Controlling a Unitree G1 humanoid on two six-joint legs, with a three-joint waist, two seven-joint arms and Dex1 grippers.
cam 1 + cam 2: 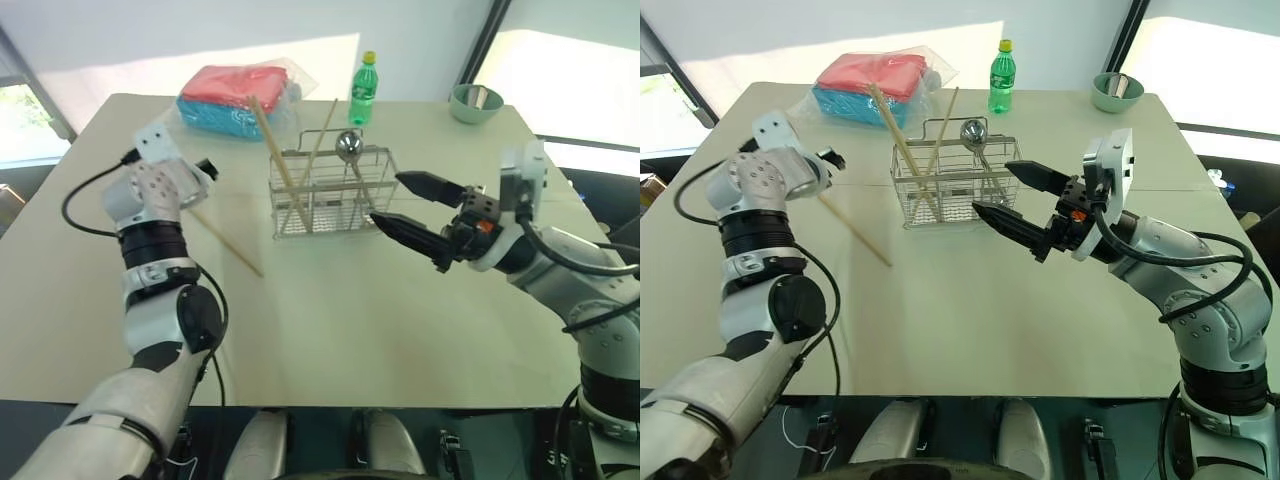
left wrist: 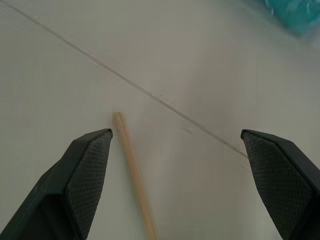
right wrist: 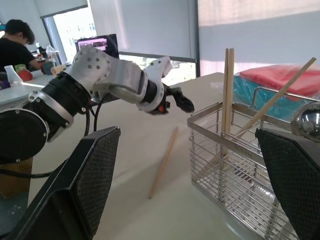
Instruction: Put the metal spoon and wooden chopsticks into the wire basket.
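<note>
The wire basket (image 1: 330,200) stands mid-table. Three wooden chopsticks (image 1: 276,152) lean in its left compartment, and the metal spoon (image 1: 348,146) stands bowl-up in the right part. One more chopstick (image 1: 228,243) lies flat on the table left of the basket. My left gripper (image 2: 176,133) is open just above that chopstick's far end, which lies close to one finger (image 2: 85,170). My right gripper (image 1: 385,197) hovers open and empty just right of the basket, pointing at it.
A green bottle (image 1: 364,90), a plastic bag of pink and blue cloths (image 1: 235,98) and a pale green bowl (image 1: 475,103) stand along the table's far side. A person (image 3: 15,45) sits at a desk in the background.
</note>
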